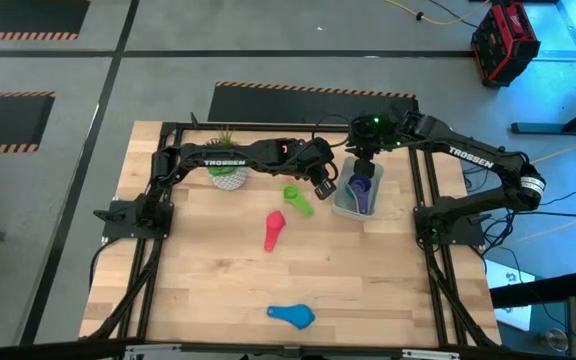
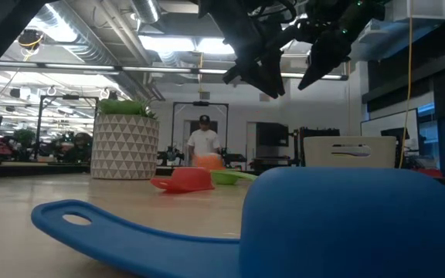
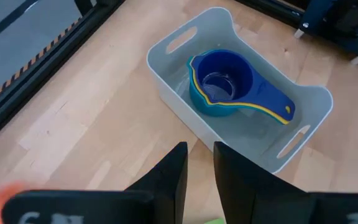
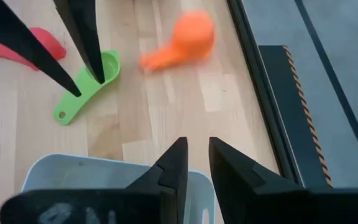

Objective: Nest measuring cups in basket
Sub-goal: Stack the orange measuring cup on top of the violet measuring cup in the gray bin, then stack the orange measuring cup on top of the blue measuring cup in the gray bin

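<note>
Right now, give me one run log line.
basket: blue cup nested on top | green cup, red cup on table | left gripper beside basket, empty

one pale translucent grey rectangular plastic basket (image 3: 166,84) is seen. inside it three nested plastic measuring cups can be counted by their rims: one dark blue (image 3: 225,81), one yellow (image 3: 272,112) and one teal (image 3: 199,102). four more scoop-shaped plastic cups are counted loose on the one wooden table (image 1: 208,290): one green (image 1: 297,198), one red (image 1: 273,229), one light blue (image 1: 292,316) and one orange (image 4: 185,40). one potted green plant in a white patterned pot (image 2: 123,140) is seen. two dark tools are counted, left (image 1: 324,187) and right (image 1: 364,166).
</note>
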You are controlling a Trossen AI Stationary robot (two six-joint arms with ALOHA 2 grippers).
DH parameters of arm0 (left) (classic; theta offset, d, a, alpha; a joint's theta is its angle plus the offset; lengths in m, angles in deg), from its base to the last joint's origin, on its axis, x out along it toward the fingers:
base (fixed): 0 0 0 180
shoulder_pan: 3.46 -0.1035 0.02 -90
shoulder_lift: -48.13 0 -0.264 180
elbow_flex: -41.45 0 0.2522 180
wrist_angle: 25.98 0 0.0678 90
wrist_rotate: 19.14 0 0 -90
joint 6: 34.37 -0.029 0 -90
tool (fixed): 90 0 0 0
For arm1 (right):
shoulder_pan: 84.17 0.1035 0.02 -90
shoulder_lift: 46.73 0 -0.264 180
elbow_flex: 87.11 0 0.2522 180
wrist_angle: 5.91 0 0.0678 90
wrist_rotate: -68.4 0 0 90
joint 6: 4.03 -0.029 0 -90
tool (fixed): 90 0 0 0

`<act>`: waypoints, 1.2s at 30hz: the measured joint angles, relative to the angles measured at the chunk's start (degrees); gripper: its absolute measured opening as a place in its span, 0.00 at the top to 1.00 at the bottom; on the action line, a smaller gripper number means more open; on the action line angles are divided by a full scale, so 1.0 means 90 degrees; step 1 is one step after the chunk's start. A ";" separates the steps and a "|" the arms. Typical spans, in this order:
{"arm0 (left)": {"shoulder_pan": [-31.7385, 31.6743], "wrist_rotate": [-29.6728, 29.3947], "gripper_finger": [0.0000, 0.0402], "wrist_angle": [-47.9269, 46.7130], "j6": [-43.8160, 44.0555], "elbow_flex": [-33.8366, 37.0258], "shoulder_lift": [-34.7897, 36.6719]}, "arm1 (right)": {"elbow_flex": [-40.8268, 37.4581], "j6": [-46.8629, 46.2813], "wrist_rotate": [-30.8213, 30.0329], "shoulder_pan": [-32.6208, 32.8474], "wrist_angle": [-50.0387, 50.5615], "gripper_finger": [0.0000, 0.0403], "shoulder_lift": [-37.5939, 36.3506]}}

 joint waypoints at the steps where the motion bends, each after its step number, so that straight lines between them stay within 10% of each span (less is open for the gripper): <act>1: -0.0003 -0.0002 0.82 -0.0002 0.0000 0.0000 0.0000 | 0.0000 0.0000 0.0000 0.0000 -0.0002 0.83 0.0000; 24: -0.0079 -0.0004 0.82 -0.0049 -0.1091 -0.0002 0.0000 | 0.0000 0.0002 0.0000 0.0000 -0.0030 0.83 0.0000; 36: -0.0791 0.0559 0.65 -0.0605 -0.1717 -0.0002 0.0000 | 0.0000 0.0002 0.0002 0.0000 -0.0030 0.83 0.0000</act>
